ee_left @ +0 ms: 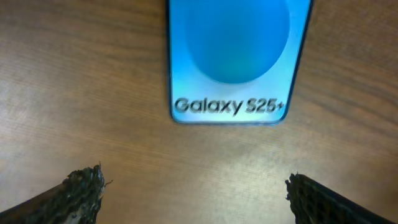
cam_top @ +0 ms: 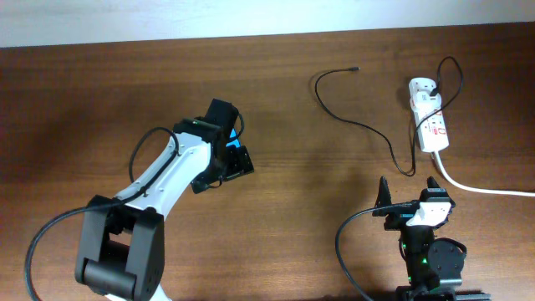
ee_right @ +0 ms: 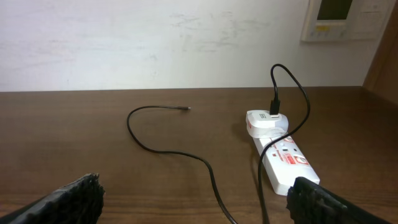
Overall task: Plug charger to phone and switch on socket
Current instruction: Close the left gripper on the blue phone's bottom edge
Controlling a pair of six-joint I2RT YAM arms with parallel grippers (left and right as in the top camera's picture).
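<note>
So the big brown wooden table (cam_top: pixel 84 84) is basically the whole scene. The left arm is stretched out over the middle of it and the right one sits tucked back at the near edge. The left gripper (ee_left: pixel 196 190) has its jaws spread wide with nothing between them, hovering just short of the phone (ee_left: pixel 233 56). My guess is it's lining up to pin or steady the phone so it won't slide when the plug goes in. The right gripper (cam_top: pixel 410 191) is also wide open and empty, facing the power strip (cam_top: pixel 429 121) and the cable, so it looks like that one's meant to do the fetching. The strip lies far right near the back edge, white with red-marked switches. Its thick white cord (cam_top: pixel 485 188) runs off to the right, and a white adapter (ee_right: pixel 266 122) is plugged into its far end. The phone lies flat, screen up, bright blue with a round pattern and "Galaxy S25+" along the end nearest the fingers. From overhead the arm hides nearly all of it. The charger cable (cam_top: pixel 368 125) is thin and black, snaking from the adapter across the table. Its tiny plug tip (cam_top: pixel 355 68) lies loose on the wood, well apart from the phone, so nothing's connected yet.
</note>
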